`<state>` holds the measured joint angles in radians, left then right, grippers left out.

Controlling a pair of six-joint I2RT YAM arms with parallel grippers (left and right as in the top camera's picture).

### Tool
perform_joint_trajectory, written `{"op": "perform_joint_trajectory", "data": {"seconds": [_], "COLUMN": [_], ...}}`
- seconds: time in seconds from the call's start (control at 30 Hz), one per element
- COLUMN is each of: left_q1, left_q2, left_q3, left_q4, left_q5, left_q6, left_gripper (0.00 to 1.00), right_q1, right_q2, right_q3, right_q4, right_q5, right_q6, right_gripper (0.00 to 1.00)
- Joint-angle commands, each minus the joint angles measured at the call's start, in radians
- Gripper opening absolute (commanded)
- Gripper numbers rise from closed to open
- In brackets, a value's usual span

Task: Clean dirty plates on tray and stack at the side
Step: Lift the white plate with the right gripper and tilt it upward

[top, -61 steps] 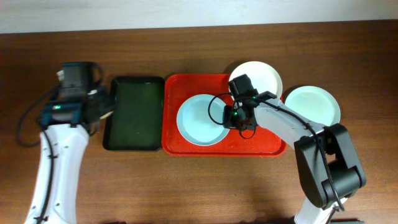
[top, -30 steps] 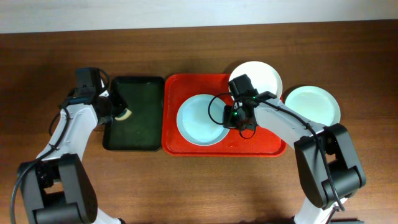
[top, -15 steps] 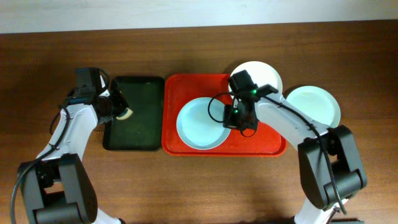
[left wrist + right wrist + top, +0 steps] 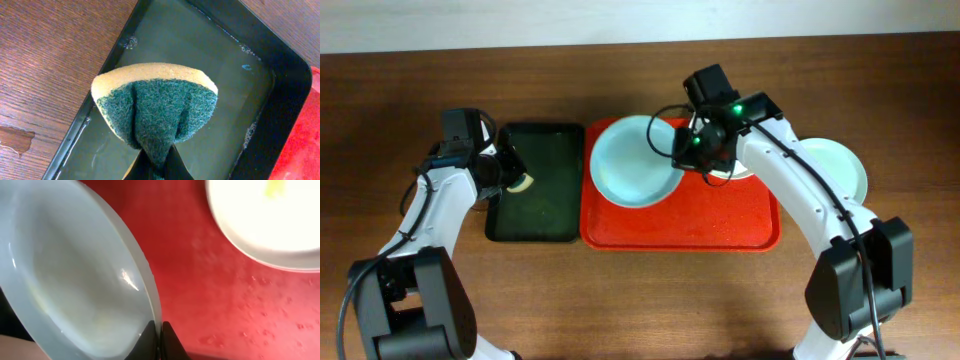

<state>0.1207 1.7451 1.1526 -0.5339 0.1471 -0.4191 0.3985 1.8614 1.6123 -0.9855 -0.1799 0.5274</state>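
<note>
Overhead, right pincer (image 4: 695, 148): closing tight on the rim of the held plate (image 4: 632, 160), holding this pale blue-green dish raised over the far-left corner of the red tray (image 4: 720, 225); probably bringing it within reach of the scrubbing arm.
Overhead, left pincer (image 4: 513, 180): pinching the sponge (image 4: 524, 183) over the dark green tray (image 4: 535, 210), likely so that drips are falling there and not on the tabletop (image 4: 620, 300).
Overhead, second pale plate (image 4: 845, 165): lying on the tabletop just beside the red tray's right end, seemingly starting the stack.
Left wrist, pincer: squeezing together on the sponge's lower edge, folding it so the green scouring face is bulging outward, ready for wiping.
Left wrist, dark green tray (image 4: 210, 60): holding a thin film of water with a few bubbles, apparently serving as the wetting basin.
Right wrist, pincer (image 4: 159, 335): gripping the held plate (image 4: 75, 280) by its thin rim, tilting the bowl side open, probably exposing it to the sponge.
Right wrist, white plate (image 4: 270, 220): resting on the red tray (image 4: 210, 295), showing a yellow smear (image 4: 272, 187), so apparently awaiting cleaning.
</note>
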Motion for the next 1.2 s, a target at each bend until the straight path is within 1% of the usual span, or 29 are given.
{"op": "perform_joint_trajectory", "data": {"seconds": [0.0,0.07,0.1,0.23,0.37,0.73,0.87,0.97,1.07,1.17], "left_q1": [0.000,0.000,0.000,0.000,0.000,0.000,0.000,0.000,0.000,0.000], "left_q2": [0.003,0.003,0.003,0.003,0.003,0.003,0.003,0.003,0.003,0.003], "left_q3": [0.000,0.000,0.000,0.000,0.000,0.000,0.000,0.000,0.000,0.000], "left_q4": [0.002,0.001,0.000,-0.001,-0.001,-0.001,-0.001,-0.001,-0.001,-0.002], "left_q5": [0.014,0.014,0.014,0.014,0.014,0.014,0.014,0.014,0.014,0.014], "left_q6": [0.017,0.017,0.017,0.017,0.017,0.017,0.017,0.017,0.017,0.017], "left_gripper": [0.00,0.00,0.00,0.00,0.00,0.00,0.00,0.00,0.00,0.00], "right_q1": [0.069,0.113,0.140,0.211,0.255,0.269,0.292,0.320,0.358,0.383], "right_q2": [-0.026,-0.024,-0.023,-0.017,0.011,0.092,0.092,0.092,0.092,0.092], "right_q3": [0.026,0.025,0.025,0.025,0.025,0.025,0.025,0.025,0.025,0.025], "right_q4": [0.055,0.099,0.121,0.198,0.250,0.364,0.404,0.438,0.510,0.543], "right_q5": [0.039,0.072,0.118,0.227,0.249,0.276,0.409,0.515,0.577,0.668], "right_q6": [0.006,0.020,0.039,0.039,0.039,0.039,0.038,0.015,-0.108,-0.163], "right_gripper": [0.04,0.04,0.04,0.04,0.04,0.04,0.04,0.04,0.04,0.04]}}
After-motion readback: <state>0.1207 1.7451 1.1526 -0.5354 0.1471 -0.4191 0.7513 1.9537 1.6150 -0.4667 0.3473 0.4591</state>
